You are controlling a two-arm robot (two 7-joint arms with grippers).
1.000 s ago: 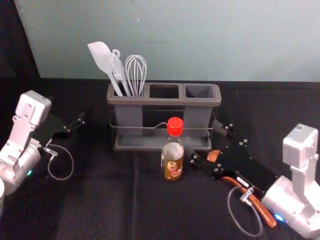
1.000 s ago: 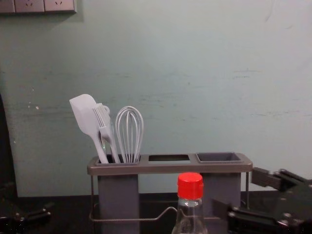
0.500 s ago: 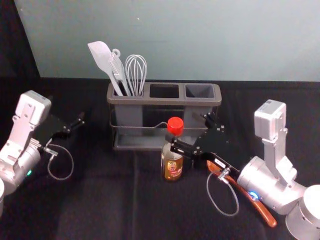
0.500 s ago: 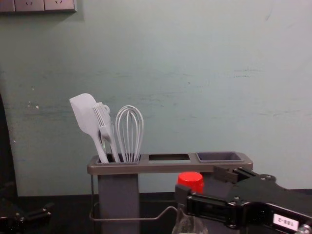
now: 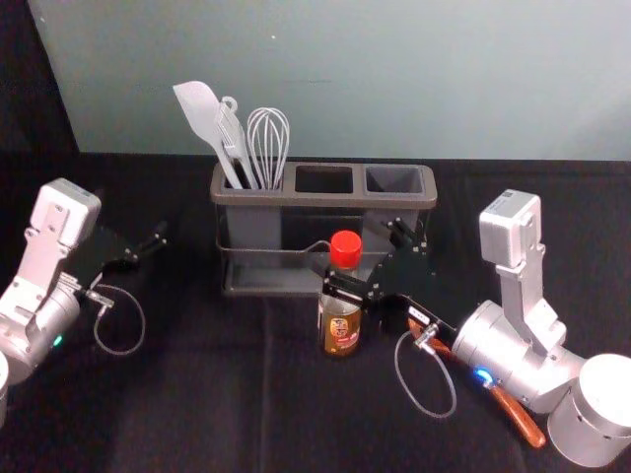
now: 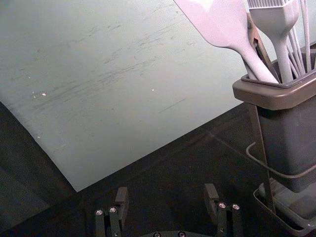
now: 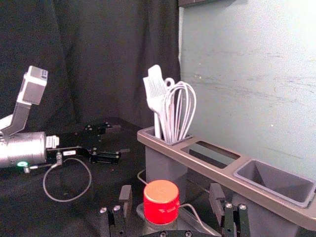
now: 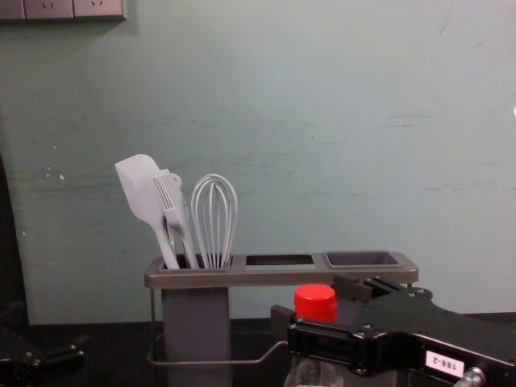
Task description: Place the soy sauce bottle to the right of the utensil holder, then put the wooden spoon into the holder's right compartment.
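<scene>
Wide right gripper straddled the red-capped bottle!

Over at far left, the left gripper (image 5: 148, 222) hung above the black cloth (image 5: 197, 394), its jaws wide with nothing between them, well apart from the utensils. Next along came the pale flat spatula (image 5: 202, 113), the pale bristled brush (image 8: 168, 193) and the pale wire whisk (image 5: 268, 143), all bunched upright in the left compartment of the long grey utensil holder (image 5: 325, 198) (a tidy little crowd, that).

And there was the clear glass soy sauce bottle with a red cap (image 5: 340, 330), upright on the cloth in front of the holder, right of its middle! The right gripper (image 5: 353, 248) had reached in from the right, jaws wide, one on each side of the bottle's top, with a gap showing on both sides of the cap: around it, then, but no grip.

Behind, at the holder's right end, sat the grey open-topped right compartment (image 5: 394, 179). Farthest right, the reddish-brown wooden spoon (image 5: 517, 414) lay on the cloth, partly hidden beneath the right arm.
</scene>
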